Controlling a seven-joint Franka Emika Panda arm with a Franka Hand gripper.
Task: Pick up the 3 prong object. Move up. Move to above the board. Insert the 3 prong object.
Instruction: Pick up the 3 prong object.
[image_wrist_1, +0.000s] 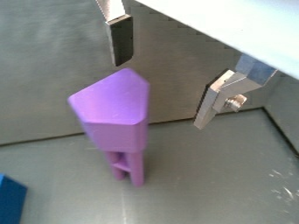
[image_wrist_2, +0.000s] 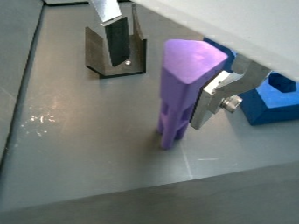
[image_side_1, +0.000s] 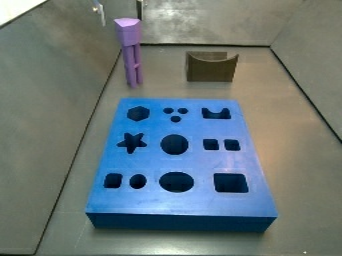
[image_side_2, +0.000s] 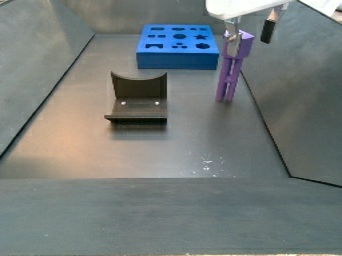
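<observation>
Your gripper (image_wrist_1: 163, 74) sits high over the purple 3 prong object (image_wrist_1: 114, 122), jaws wide apart w/ nothing between them; in one wrist view the silver fingers (image_wrist_2: 214, 101) flank the triangular cap, one plate just beside the cap's edge, the other plate w/ its dark pad (image_wrist_1: 121, 42) well off it. No grip on the piece that you can see. In a side view the gripper (image_side_2: 254, 28) hangs at the cap of the piece (image_side_2: 233, 68), which stands upright on its prongs on the grey floor (image_side_2: 187, 140), free of any slot. Out from there: the board (image_side_1: 177, 160), a thick blue block, lies flat well apart from the piece; its cutouts (hexagon, star, circles, squares, 3 small round holes) all look vacant, nothing seated in any. The fixture (image_side_2: 138, 98), a dark L-shaped bracket, stands on the floor apart from both piece & board. In a side view it shows beyond the board's far edge (image_side_1: 210, 66), w/ the piece (image_side_1: 130, 52) off to its side near the wall.
</observation>
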